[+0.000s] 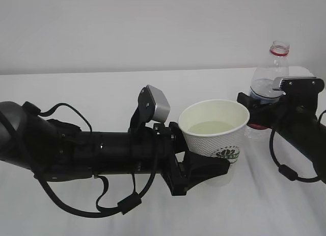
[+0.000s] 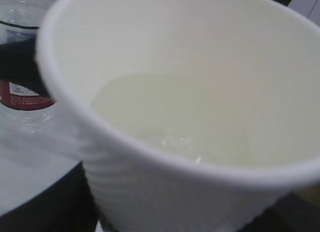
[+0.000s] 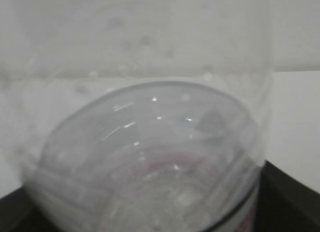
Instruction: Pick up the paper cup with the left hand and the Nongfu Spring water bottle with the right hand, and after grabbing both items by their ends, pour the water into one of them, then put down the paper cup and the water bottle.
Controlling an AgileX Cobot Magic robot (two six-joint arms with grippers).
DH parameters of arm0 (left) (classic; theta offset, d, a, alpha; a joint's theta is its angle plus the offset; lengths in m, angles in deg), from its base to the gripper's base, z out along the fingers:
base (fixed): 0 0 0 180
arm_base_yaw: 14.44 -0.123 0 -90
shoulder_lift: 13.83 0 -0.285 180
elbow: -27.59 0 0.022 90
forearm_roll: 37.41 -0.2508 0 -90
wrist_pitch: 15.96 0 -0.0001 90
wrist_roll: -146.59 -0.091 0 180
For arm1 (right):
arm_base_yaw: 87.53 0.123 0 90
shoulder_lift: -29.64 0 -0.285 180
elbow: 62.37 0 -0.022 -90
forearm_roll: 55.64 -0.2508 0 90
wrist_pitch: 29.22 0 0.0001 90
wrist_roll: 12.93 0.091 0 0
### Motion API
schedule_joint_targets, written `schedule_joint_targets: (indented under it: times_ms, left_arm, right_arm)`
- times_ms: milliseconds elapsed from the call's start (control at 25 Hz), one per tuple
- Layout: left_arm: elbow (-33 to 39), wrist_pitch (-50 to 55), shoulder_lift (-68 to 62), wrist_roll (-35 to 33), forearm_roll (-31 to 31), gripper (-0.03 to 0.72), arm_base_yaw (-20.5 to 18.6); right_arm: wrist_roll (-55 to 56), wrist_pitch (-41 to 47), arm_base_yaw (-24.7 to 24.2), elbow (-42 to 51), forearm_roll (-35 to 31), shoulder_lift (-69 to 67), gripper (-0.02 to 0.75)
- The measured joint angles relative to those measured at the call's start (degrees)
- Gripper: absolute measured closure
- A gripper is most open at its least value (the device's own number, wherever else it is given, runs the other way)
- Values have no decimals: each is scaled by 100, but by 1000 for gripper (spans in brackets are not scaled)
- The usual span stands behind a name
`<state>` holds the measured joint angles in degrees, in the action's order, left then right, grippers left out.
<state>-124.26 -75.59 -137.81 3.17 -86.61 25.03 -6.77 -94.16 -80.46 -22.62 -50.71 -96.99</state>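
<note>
The white paper cup (image 1: 216, 139) is upright with my left gripper (image 1: 219, 167) shut on its lower half, one black finger (image 1: 204, 169) across the front. Clear water (image 1: 211, 127) lies in the cup's cream inside. In the left wrist view the cup (image 2: 165, 182) fills the frame, with water (image 2: 175, 117) in it. The Nongfu Spring water bottle (image 1: 270, 73) stands upright at the right, uncapped, red ring at the neck. My right gripper (image 1: 262, 106) straddles its middle. The bottle (image 3: 150, 157) fills the right wrist view, with dark fingers (image 3: 295, 202) at the lower corners; contact with it is unclear.
A white table (image 1: 102, 93) runs back to a plain white wall. The bottle (image 2: 25, 66) with its red label band stands just behind the cup's left side in the left wrist view. The thick left arm (image 1: 76, 149) and its looped cables lie across the table's front left.
</note>
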Motion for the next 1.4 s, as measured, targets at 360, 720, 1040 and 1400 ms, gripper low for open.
schedule_joint_targets:
  times_ms: [360,720,1040,1400]
  left_arm:
    - [0,0,0,0,0,181,0]
    - [0,0,0,0,133,181,0]
    - [0,0,0,0,242,181,0]
    - [0,0,0,0,268,181,-249]
  right_arm:
    - [0,-37,0,652,60,457,62]
    - [0,-37,0,1688,82,1386,64]
    - [0,-37,0,2384,82,2402,96]
    - [65,-46,0,2728,91,3107,126]
